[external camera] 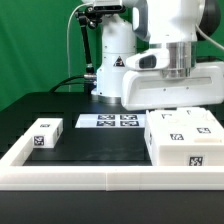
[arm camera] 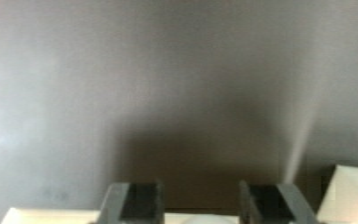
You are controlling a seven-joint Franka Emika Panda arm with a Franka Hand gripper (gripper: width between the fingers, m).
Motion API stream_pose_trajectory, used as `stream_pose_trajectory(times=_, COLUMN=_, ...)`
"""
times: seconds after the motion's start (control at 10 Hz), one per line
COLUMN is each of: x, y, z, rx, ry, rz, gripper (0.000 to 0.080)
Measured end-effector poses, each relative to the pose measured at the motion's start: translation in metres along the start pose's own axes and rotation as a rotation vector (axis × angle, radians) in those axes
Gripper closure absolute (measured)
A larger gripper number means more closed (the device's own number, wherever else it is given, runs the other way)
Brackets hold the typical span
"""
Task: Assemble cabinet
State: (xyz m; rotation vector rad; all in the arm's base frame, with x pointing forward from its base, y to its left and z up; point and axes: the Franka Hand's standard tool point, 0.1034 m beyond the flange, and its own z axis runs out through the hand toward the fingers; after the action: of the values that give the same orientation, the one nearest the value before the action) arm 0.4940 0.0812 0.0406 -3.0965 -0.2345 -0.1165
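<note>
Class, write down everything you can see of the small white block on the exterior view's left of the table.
The small white block looks like smooth white plastic, box-shaped, with a square black-and-white tag on top and another on its front face. It sits flat on the black table, inside the low white border frame, to the exterior view's left of the marker board and apart from it. Only the table and the end of the frame's left arm visibly touch it.

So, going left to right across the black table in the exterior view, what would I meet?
small white plastic block bearing a black-and-white tag → thin flat white marker board with four tags → large white box-like cabinet body
</note>
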Motion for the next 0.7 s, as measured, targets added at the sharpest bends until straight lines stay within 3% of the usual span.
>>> stream_pose_trajectory(times=0.1, x=0.003, y=0.0, z=-0.012, rx=-0.001, ry=-0.005, rz=-0.007, gripper=0.0593)
stream_pose_trajectory(times=0.7, x=-0.009, y=0.001, z=-0.003, rx=0.0, ry=-0.066, rz=-0.005, gripper=0.0593)
